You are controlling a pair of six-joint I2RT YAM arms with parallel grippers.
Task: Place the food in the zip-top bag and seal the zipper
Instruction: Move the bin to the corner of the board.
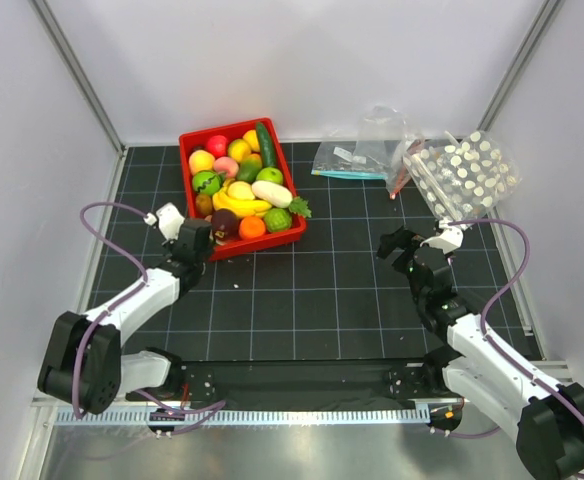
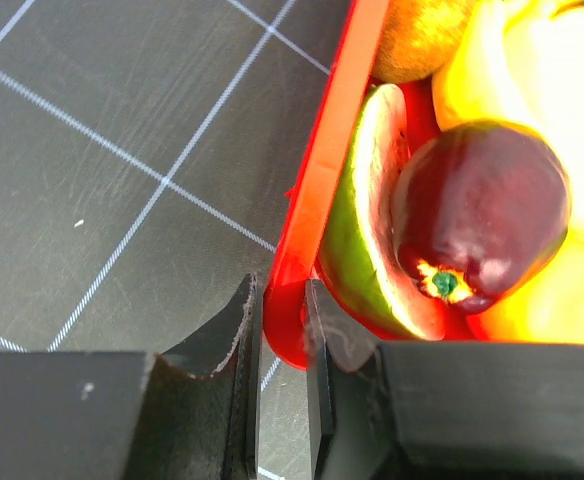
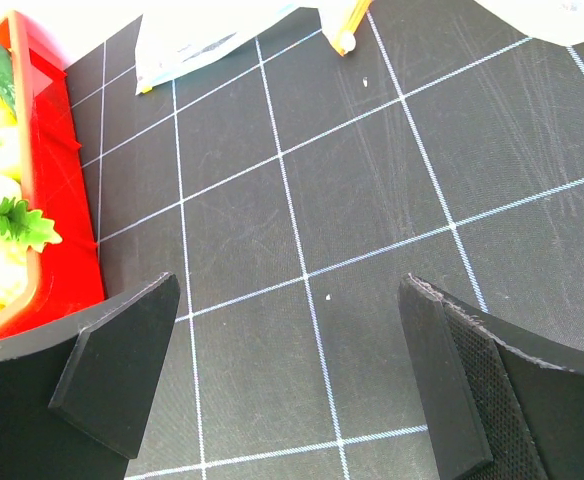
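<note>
The small glossy toy fruits and vegetables (image 1: 240, 185) lie heaped in the red plastic tray (image 1: 185, 160), and the left gripper (image 2: 283, 292) has its fingers pinched on the rim at the tray's near-left corner. Well to the right of the tray lies the crinkly clear zip-top bag (image 1: 380, 128). Its orange-red zipper strip (image 1: 403, 172) is on the side away from the tray and runs roughly front to back, the near end tipped toward the tray. The right gripper (image 3: 292, 330) hangs spread wide and empty over the black gridded mat (image 1: 322, 290) right of the tray, and the white label (image 1: 344, 153) on the clear bag with a teal strip (image 1: 347, 165) is too small to read.
</note>
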